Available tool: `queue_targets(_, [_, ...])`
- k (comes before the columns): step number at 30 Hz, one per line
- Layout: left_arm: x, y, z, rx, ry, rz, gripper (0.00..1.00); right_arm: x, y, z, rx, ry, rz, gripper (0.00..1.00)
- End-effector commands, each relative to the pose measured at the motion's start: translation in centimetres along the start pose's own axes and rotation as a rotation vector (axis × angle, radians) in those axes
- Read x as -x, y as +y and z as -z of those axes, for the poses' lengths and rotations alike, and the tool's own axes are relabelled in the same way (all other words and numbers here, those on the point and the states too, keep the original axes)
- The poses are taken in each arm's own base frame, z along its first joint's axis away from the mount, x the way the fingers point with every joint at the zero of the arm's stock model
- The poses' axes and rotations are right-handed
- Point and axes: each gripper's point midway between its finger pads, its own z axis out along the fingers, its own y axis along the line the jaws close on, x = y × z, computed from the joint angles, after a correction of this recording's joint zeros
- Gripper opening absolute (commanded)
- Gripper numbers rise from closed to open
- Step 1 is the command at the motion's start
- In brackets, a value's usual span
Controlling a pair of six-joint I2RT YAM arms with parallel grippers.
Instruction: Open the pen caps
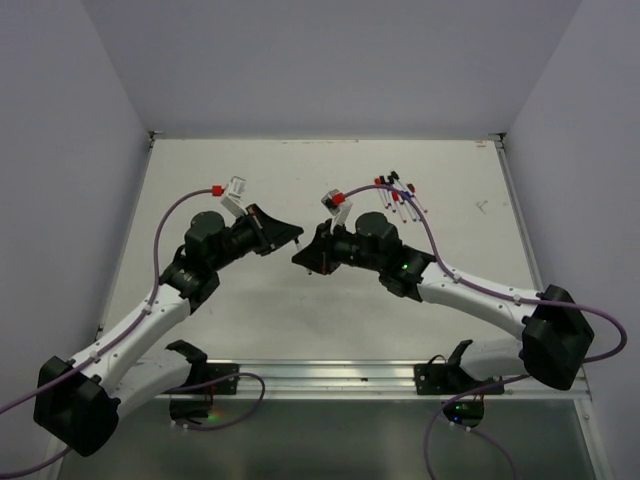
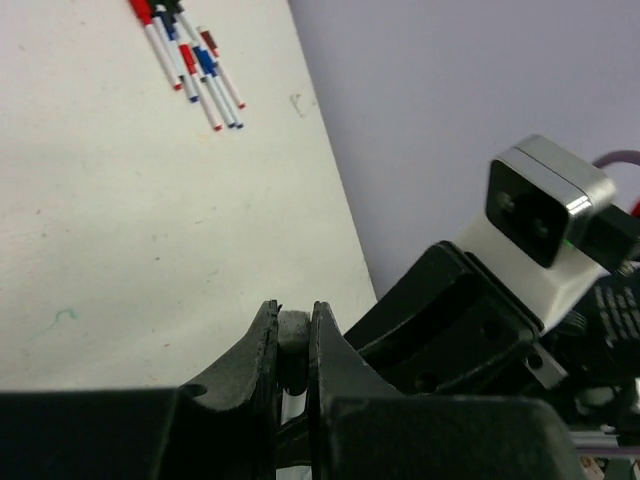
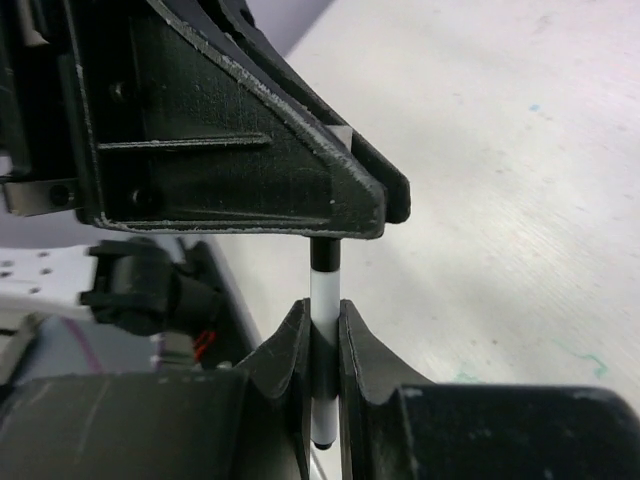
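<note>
White pens (image 1: 401, 197) carry red, blue and black caps (image 2: 190, 58) on a cream table (image 1: 300, 330). Another white pen (image 3: 325, 296) has a black cap (image 3: 324, 254).

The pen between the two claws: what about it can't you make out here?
- Top view: the left gripper and right gripper hide the pen.
- Right wrist view: the black cap has its far end hidden behind the left gripper's body.
- Left wrist view: only a dark cap end shows between the fingers, with a bit of white barrel below it.
- The pen pile, top view: too small to tell capped from uncapped.
</note>
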Motion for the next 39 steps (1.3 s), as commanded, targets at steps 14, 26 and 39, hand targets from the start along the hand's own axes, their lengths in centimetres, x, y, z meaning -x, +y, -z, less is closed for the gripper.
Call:
queue_targets(14, [7.1, 11.1, -0.3, 0.658, -0.276, -0.043, 0.0, -4.2, -9.2, -0.6, -0.806, 0.167, 0.386, 0.0])
queue_targets(26, [8.8, 21.3, 1.0, 0.866, -0.134, -0.079, 0.0, -9.6, -7.6, -5.0, -0.501, 0.357, 0.277, 0.0])
queue_targets(39, [7.6, 29.8, 0.4, 1.065, 0.021, -0.044, 0.0, -11.9, -9.4, -9.0, -0.429, 0.433, 0.229, 0.0])
